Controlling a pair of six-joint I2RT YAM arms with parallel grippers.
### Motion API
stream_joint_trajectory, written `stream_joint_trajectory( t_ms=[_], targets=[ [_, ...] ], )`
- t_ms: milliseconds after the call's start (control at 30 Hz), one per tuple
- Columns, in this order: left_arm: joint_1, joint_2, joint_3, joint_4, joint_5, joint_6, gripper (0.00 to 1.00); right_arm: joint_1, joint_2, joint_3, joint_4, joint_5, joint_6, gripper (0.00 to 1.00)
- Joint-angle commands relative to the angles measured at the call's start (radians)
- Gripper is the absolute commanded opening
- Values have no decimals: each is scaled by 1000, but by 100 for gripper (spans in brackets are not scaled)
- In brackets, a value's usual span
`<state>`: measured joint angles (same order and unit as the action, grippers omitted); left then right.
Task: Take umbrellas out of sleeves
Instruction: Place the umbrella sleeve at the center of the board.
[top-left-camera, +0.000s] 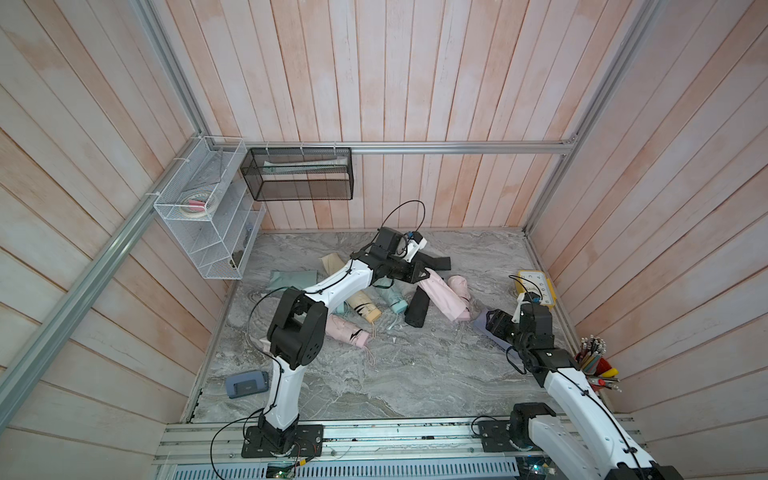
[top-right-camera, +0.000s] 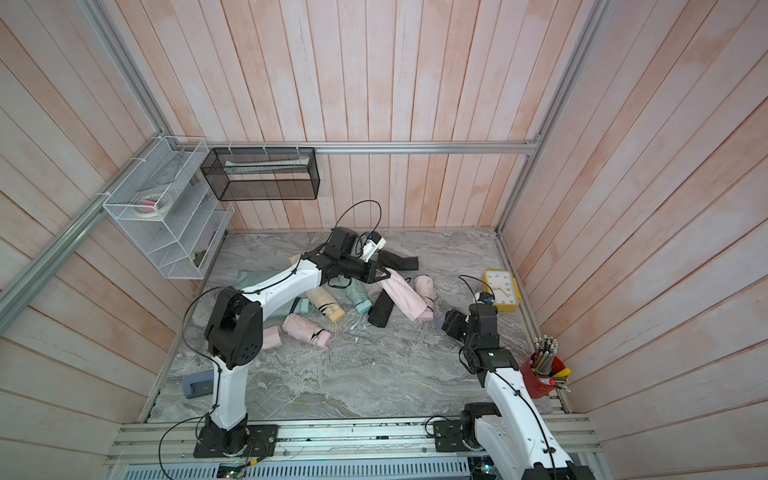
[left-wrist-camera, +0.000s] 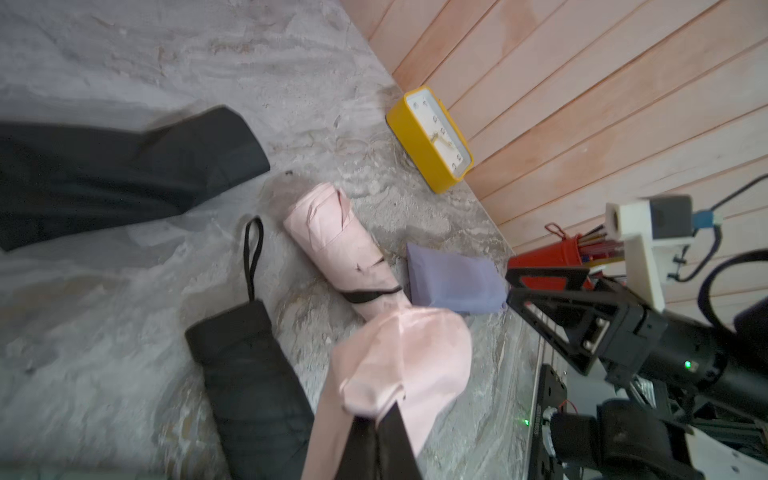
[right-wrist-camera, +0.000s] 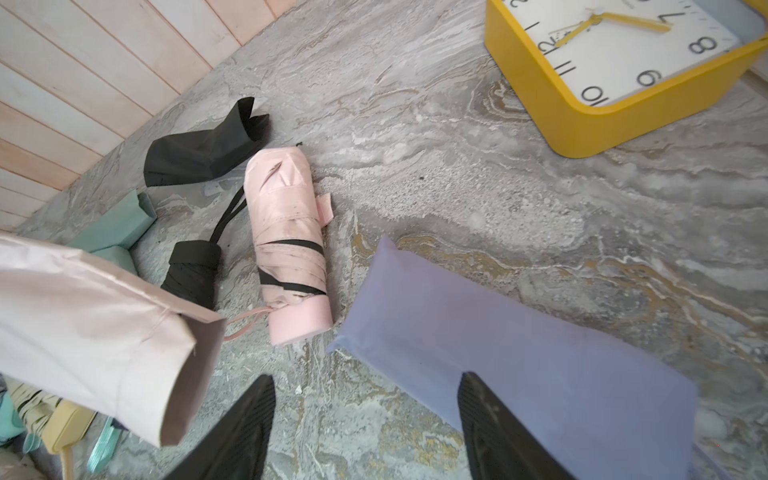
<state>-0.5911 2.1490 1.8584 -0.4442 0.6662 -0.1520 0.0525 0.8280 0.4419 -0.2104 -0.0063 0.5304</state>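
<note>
Clamping the empty pink sleeve (right-wrist-camera: 95, 316), the left gripper (left-wrist-camera: 374, 419) should be releasing it clear of umbrellas (right-wrist-camera: 291, 249); right gripper (right-wrist-camera: 365, 378) is hovering wide.

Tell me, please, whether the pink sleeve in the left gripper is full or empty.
Apparently empty: the pink sleeve gapes at its mouth, showing hollow fabric; the left gripper pinches its far end. Deeper inside, cannot tell.

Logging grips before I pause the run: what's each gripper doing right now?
The left gripper is closed on the pink sleeve.
The right gripper is open, holding nothing, by the lavender sleeve.
</note>
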Motion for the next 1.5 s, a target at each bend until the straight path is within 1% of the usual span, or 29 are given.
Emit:
stream_joint_trajectory(
  t_ms=[0, 33, 67, 100, 133, 167, 200, 267, 333, 367, 433, 500, 567, 700, 767, 900, 967, 1100, 1133, 1233, 1300, 1367, 1467],
  targets=[
    [-2, 122, 286, -385, -8, 318, 3, -21, -7, -1, 7, -32, -3, 71],
    [-2, 177, 406, -484, -31, 382, 3, -25, -5, -7, 13, -39, -3, 71],
    [-3, 237, 542, -601, -38, 487, 4, -27, -1, -13, 22, -48, -1, 71],
    [-5, 290, 661, -701, -36, 590, 12, -30, 3, -17, 28, -57, 0, 71],
    [-6, 302, 707, -741, -45, 657, 22, -30, 8, -20, 33, -63, 2, 71],
    [-8, 277, 662, -727, -51, 740, 29, -31, 14, -24, 40, -70, 5, 71],
    [-14, 256, 629, -721, -60, 813, 30, -32, 17, -26, 44, -78, 6, 71],
    [-26, 240, 601, -720, -61, 902, 30, -31, 24, -28, 52, -85, 9, 71],
    [-39, 253, 611, -745, -61, 959, 30, -32, 26, -26, 53, -87, 10, 71],
    [-48, 265, 619, -763, -76, 987, 29, -32, 27, -23, 52, -87, 8, 71],
    [-67, 291, 630, -770, -126, 1001, 29, -31, 28, -18, 52, -89, 8, 71],
    [-86, 314, 638, -764, -179, 996, 31, -32, 28, -14, 52, -90, 8, 71],
    [-103, 318, 627, -757, -195, 990, 32, -32, 28, -11, 46, -87, 6, 71],
    [-147, 293, 589, -735, -159, 938, 33, -32, 20, -10, 33, -80, 6, 71],
    [-174, 272, 559, -721, -143, 896, 36, -32, 14, -11, 25, -75, 9, 71],
    [-239, 198, 430, -654, -162, 827, 45, -32, 2, -11, 16, -66, 17, 71],
    [-260, 162, 366, -622, -154, 794, 46, -32, 17, -4, 2, -47, 17, 71],
    [-275, 112, 255, -604, -110, 737, 46, -32, 99, 41, -51, 51, 13, 73],
    [-276, 98, 214, -574, -113, 722, 46, -33, 118, 49, -55, 65, 12, 74],
    [-265, 39, 56, -398, -159, 634, 45, -42, 202, 78, -57, 90, 17, 75],
    [-243, 9, -32, -256, -175, 539, 43, -56, 253, 99, -49, 100, 39, 75],
    [-228, -16, -92, -164, -177, 474, 38, -66, 284, 122, -40, 108, 42, 75],
    [-227, -86, -184, -44, -190, 406, 37, -72, 316, 144, -11, 153, 35, 75]
  ],
)
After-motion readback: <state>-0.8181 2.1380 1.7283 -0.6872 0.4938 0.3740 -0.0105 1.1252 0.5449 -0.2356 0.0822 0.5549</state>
